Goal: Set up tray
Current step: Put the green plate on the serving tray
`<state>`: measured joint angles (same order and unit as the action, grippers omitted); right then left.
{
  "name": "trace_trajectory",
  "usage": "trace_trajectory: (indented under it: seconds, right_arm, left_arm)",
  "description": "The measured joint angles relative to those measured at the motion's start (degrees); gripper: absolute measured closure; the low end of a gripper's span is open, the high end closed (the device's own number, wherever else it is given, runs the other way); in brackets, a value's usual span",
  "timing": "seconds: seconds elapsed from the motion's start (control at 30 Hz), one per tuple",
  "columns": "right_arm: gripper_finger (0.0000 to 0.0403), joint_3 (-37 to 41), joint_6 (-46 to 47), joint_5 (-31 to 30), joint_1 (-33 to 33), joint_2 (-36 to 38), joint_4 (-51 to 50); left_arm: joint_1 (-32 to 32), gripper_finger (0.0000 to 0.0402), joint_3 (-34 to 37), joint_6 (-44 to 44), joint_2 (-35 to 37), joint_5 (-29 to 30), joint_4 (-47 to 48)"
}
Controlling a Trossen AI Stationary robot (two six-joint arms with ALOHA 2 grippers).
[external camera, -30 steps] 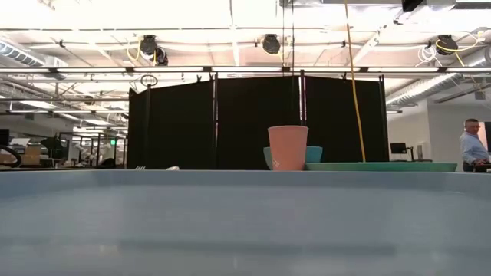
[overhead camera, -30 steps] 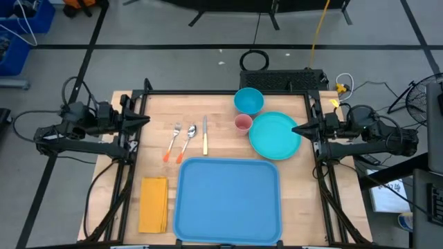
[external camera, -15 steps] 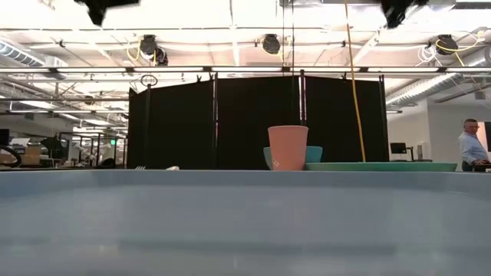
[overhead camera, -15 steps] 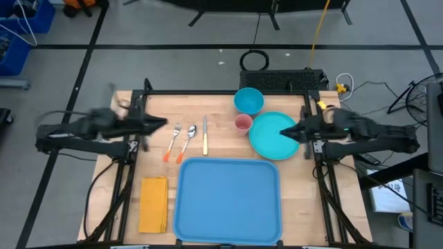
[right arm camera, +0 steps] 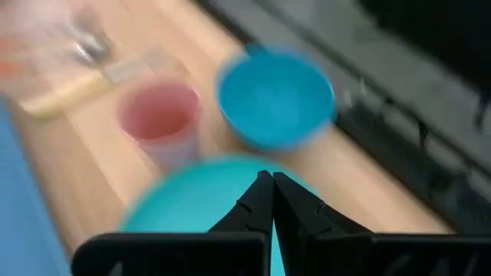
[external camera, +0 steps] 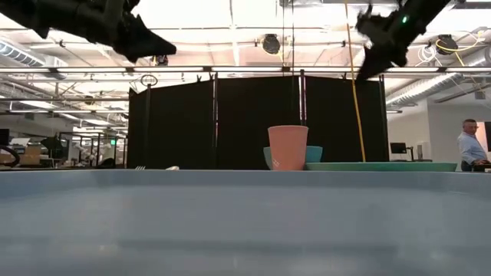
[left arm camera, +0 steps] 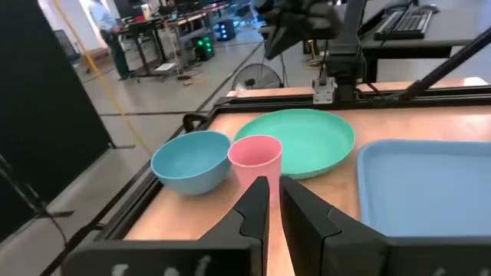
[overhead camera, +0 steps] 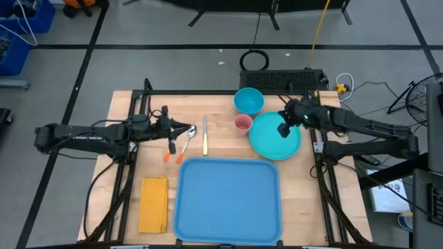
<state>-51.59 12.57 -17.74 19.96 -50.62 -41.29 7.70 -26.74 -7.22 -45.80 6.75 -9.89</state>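
The blue tray (overhead camera: 228,197) lies flat at the table's near middle. Beyond it lie a fork (overhead camera: 173,140), spoon (overhead camera: 188,140) and knife (overhead camera: 205,135); a pink cup (overhead camera: 243,123), blue bowl (overhead camera: 248,100) and teal plate (overhead camera: 291,142) stand to their right. A yellow napkin (overhead camera: 154,203) lies left of the tray. My left gripper (overhead camera: 188,128) hovers shut above the fork and spoon, pointing right, high in the low view (external camera: 170,52). My right gripper (overhead camera: 282,130) hangs shut above the plate, tipped downward (external camera: 359,75).
The tray's near rim (external camera: 245,180) fills the low view's lower half. A black frame rail (overhead camera: 221,92) runs along the table's far edge, with arm mounts at the left and right edges. A person (external camera: 469,146) stands far behind the table on the right.
Both arms have swung in from the table's left and right edges toward its middle. The left gripper has travelled right to above the fork and spoon. The right gripper has travelled left to over the plate and tipped downward. Nothing on the table has moved.
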Motion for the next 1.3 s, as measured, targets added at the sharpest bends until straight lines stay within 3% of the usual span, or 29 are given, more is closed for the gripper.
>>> trace_trajectory:
  seconds: [0.13,0.27,0.6,0.77,1.3]
  right_arm:
    - [0.0403,-1.25,-2.36,7.60,8.81,-3.16,-4.41]
    - [0.0382,-1.24,-3.60,12.36,15.61,-6.66,-7.48]
    - [0.0216,-1.22,-5.03,13.39,23.86,-16.78,-9.73]
    - [0.0165,-1.20,-7.20,13.16,26.70,-21.81,-8.35]
    - [0.0178,-1.16,-12.90,13.38,34.04,-34.20,-5.36]
  left_arm:
    - [3.28,0.0367,0.89,-0.14,0.03,-5.62,-1.72]
    - [4.79,0.0366,0.94,-0.63,0.04,-6.17,-0.91]
    - [5.03,0.0366,0.94,2.62,0.04,-6.91,5.30]
    - [4.99,0.0366,0.94,3.43,0.04,-6.96,5.16]
    - [4.17,0.0366,0.96,3.43,0.04,-6.92,3.76]
